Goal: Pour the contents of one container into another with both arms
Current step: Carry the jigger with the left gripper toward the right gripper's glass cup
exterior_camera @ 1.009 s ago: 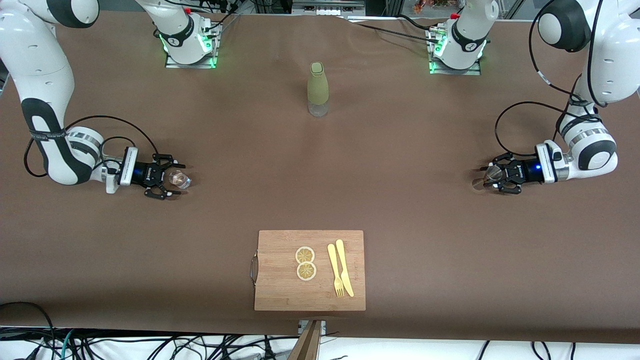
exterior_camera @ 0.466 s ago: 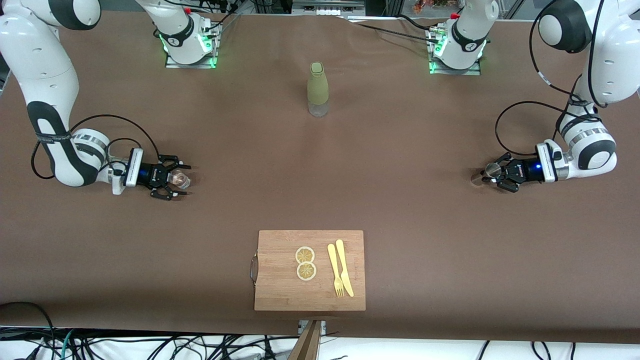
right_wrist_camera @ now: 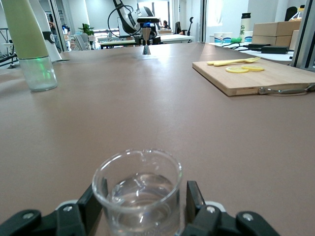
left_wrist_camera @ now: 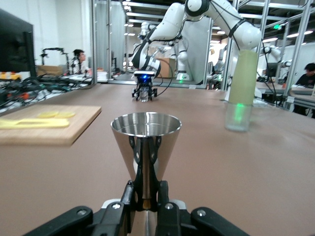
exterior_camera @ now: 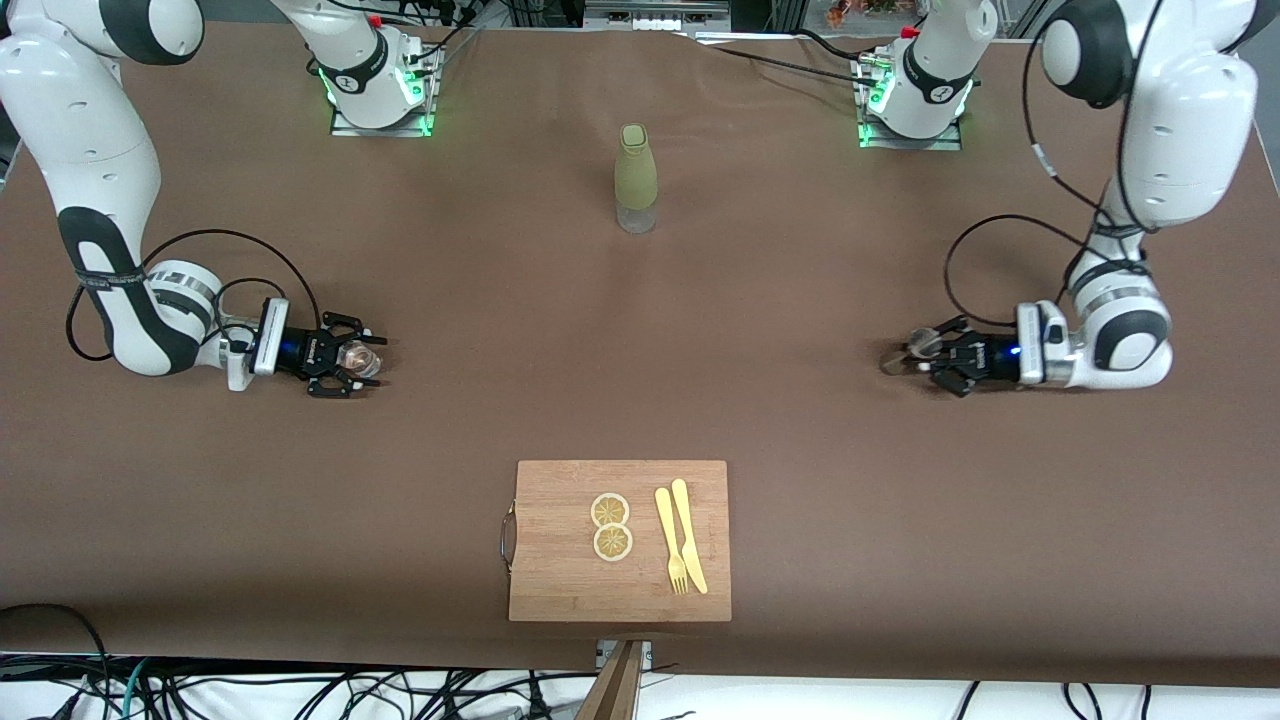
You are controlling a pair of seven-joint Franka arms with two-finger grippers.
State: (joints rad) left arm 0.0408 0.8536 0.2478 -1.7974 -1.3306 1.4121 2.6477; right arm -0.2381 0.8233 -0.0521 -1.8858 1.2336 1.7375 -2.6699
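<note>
The small clear glass cup (exterior_camera: 360, 358) stands on the table toward the right arm's end, with a little clear liquid in it (right_wrist_camera: 140, 194). My right gripper (exterior_camera: 352, 357) is open around it. Its fingers (right_wrist_camera: 194, 196) stand close on both sides, and a thin gap shows on one side. Toward the left arm's end, my left gripper (exterior_camera: 930, 357) is shut on the narrow waist of the silvery metal jigger (exterior_camera: 916, 347). The jigger (left_wrist_camera: 146, 140) is upright with its open cone on top. It also shows small in the right wrist view (right_wrist_camera: 146, 40).
A tall olive-green bottle (exterior_camera: 636, 178) stands mid-table, nearer the robots' bases. A wooden cutting board (exterior_camera: 560, 570) lies near the front edge. On it are two lemon slices (exterior_camera: 611, 526) and a yellow fork and knife (exterior_camera: 680, 535).
My left gripper shut on the jigger and carried it toward the middle of the table. My right gripper's fingers drew in around the glass cup.
</note>
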